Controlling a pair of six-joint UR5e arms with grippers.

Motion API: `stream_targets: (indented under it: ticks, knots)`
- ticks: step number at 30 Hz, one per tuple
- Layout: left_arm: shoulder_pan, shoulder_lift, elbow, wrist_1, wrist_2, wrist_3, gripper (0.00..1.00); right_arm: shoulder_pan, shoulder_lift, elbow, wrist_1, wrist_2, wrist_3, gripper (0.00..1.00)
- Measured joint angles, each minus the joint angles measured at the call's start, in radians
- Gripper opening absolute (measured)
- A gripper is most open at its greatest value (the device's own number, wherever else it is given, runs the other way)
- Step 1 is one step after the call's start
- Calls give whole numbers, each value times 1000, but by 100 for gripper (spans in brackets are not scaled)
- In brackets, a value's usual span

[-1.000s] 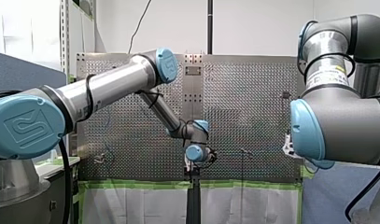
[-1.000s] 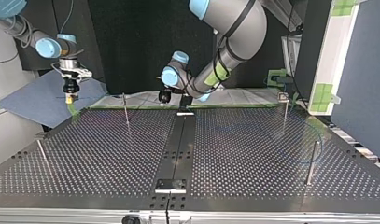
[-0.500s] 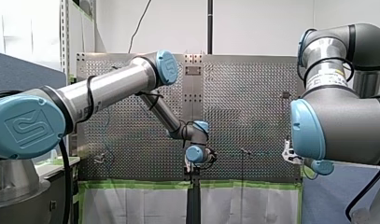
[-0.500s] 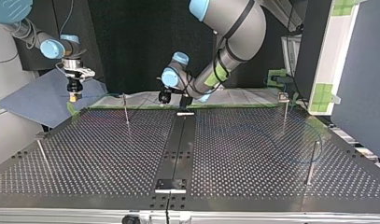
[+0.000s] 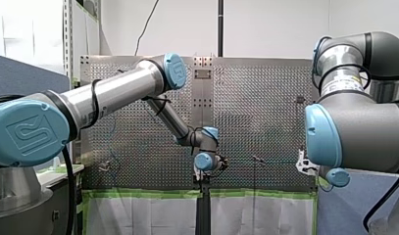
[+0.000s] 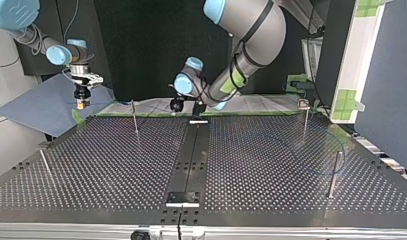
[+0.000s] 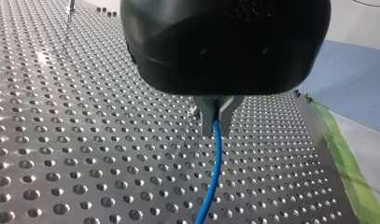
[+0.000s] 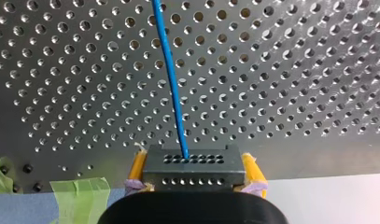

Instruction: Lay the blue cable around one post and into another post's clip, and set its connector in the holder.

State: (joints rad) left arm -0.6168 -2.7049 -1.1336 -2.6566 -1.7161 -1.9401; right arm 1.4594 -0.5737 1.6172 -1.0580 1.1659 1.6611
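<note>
**Inspector:** Top view, starting at its left. Condition of my right gripper (image 6: pixel 81 103)?

**Recorder:** Clamped. Its yellow pads (image 8: pixel 137 165) press on either side of the dark connector (image 8: pixel 190 170). It is held over the perforated table (image 8: pixel 295 70), near the edge marked with green tape (image 8: pixel 80 191). The blue cable (image 8: pixel 170 74) leaves the connector's face and runs ahead over the holes.

**Inspector:** Middle of that view, at the far edge: my left gripper (image 7: pixel 215 127)?

**Recorder:** Closed on the cable. The metal fingers (image 7: pixel 205 114) pinch it at their tips, above the table. The cable drops away from them. Whether it touches the surface there cannot be told.

**Inspector:** And the right of the view?

**Recorder:** A faint blue loop lies on the table beside the post (image 6: pixel 334 172). Whether it passes round that post cannot be told.
</note>
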Motion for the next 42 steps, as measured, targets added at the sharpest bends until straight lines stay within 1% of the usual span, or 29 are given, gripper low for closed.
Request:
stream_targets:
  ticks: [5,11,16,19,22,23,24,25,27,31,33,34,36,37,38,39,40,41,42]
  knots:
    - [6,0,2,1,1,-2,0,1,3,-18,9,-1,3,19]
    - [6,0,4,-2,1,-2,0,1,4,-39,36,0,-3,19]
    - [7,1,4,-3,0,0,0,1,4,-46,37,-4,-2,19]
    - [6,1,4,-4,0,4,0,2,4,-50,42,-8,-3,19]
    - [3,1,4,-4,1,18,0,3,4,-54,46,-11,-5,19]
    - [1,1,4,-4,1,28,10,4,4,-54,47,-12,-5,19]
    - [-2,1,3,-4,0,36,15,6,4,-54,47,-12,-5,19]
    - [-4,1,4,-6,-2,44,15,7,4,-54,47,-13,-5,19]
    - [-7,1,4,-14,-7,62,20,8,4,-54,48,-16,-5,19]
    - [-11,1,4,-21,-6,80,20,11,4,-55,47,-24,-3,19]
    - [-12,1,4,-23,-3,86,29,13,4,-55,47,-26,-2,19]
    - [-13,1,5,-23,1,89,29,14,4,-55,47,-27,-2,19]
    - [-13,1,5,-24,10,95,47,17,4,-55,47,-27,-1,19]
    - [-13,1,5,-26,13,97,47,17,5,-55,47,-27,-1,19]
    - [-13,2,5,-28,15,99,64,18,5,-55,48,-27,0,19]
    - [-13,2,5,-29,16,101,75,19,5,-55,48,-27,0,19]
    - [-13,2,5,-31,17,104,75,19,5,-55,48,-27,0,19]
    - [-13,2,5,-32,17,109,89,20,5,-55,48,-28,0,19]
    - [-13,2,5,-33,18,114,100,21,5,-55,49,-28,0,19]
